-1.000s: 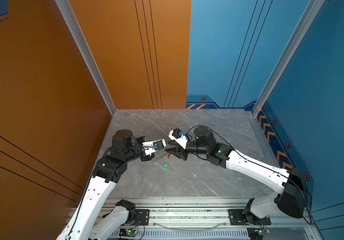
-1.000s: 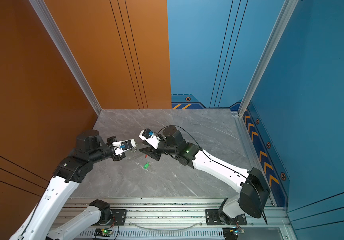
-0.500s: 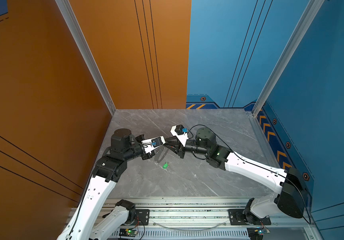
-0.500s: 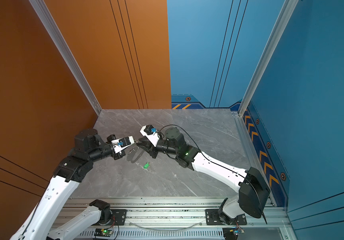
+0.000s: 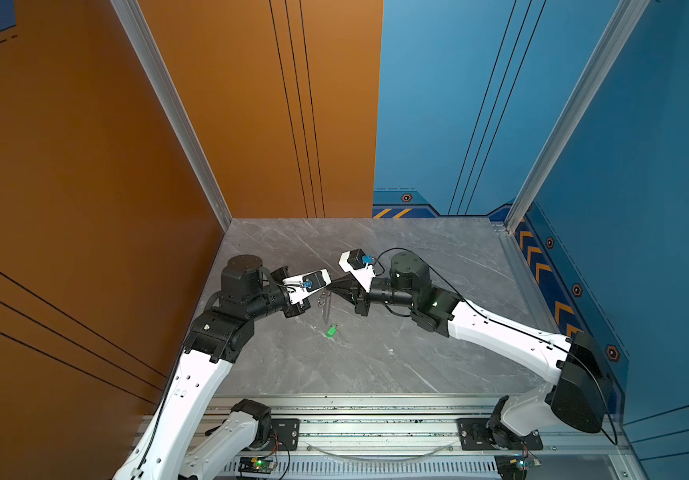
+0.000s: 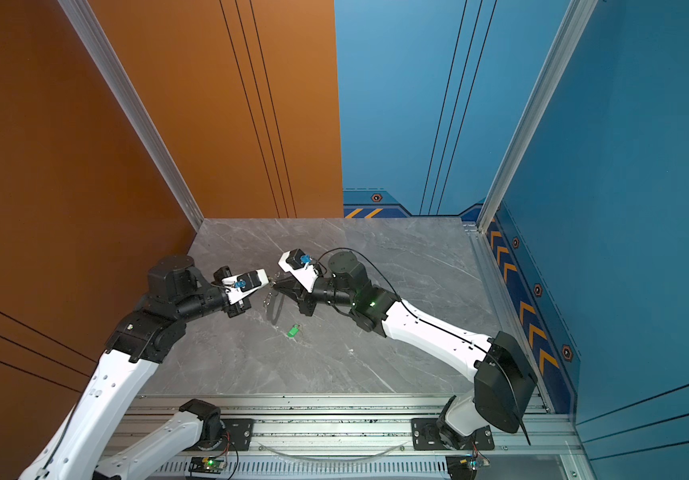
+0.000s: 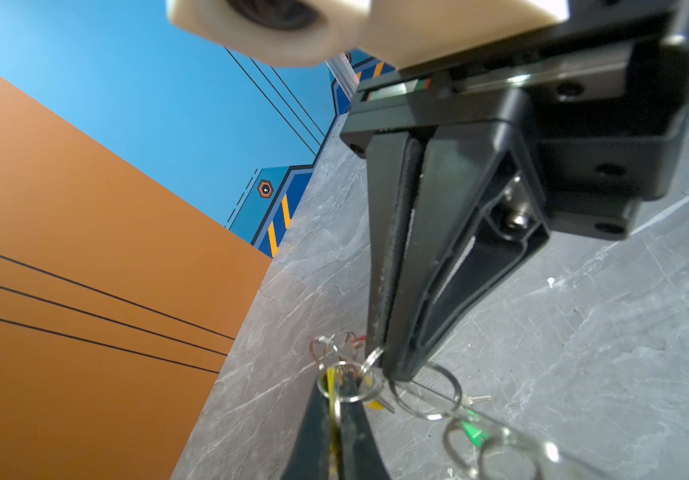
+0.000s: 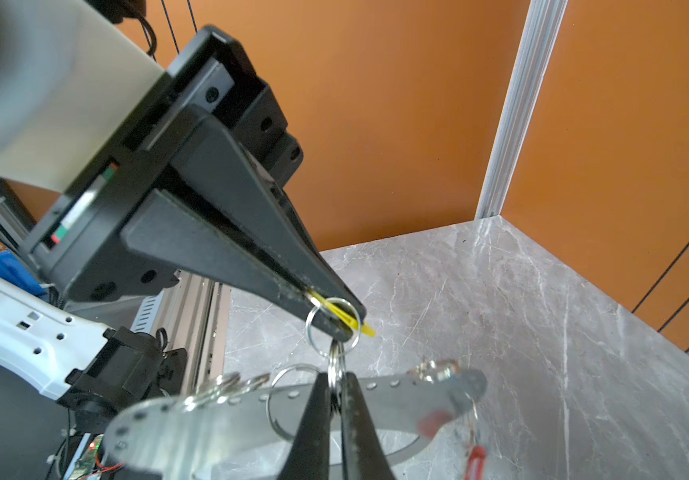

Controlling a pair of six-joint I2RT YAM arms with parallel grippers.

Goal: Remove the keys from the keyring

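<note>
Centre of both top views: the right gripper [image 5: 329, 291] has moved up and leftward since a second ago. It now meets the left gripper [image 5: 318, 297] tip to tip, with its jaws closed rather than parted. The keyring [image 5: 325, 309] hangs between them above the table [image 5: 376, 365], edge-on, its long axis running toward the lower frame. The green key [image 5: 331, 331] lies unmoved just below. Orange chevrons [image 5: 392, 213] and a hexagon emblem [image 5: 406, 198] mark the blue wall [image 5: 438, 124].

Left wrist view: at lower centre the left gripper [image 7: 336, 415] pinches the yellow key [image 7: 330, 388]. The right gripper [image 7: 392, 368], descending from the upper right, pinches a split ring [image 7: 372, 358].

Right wrist view: the keyring [image 8: 218, 419] crosses the lower frame, long axis from lower left to right, hole-lined edge uppermost. The blurred red key [image 8: 476, 457] hangs at lower right, its label unreadable.
</note>
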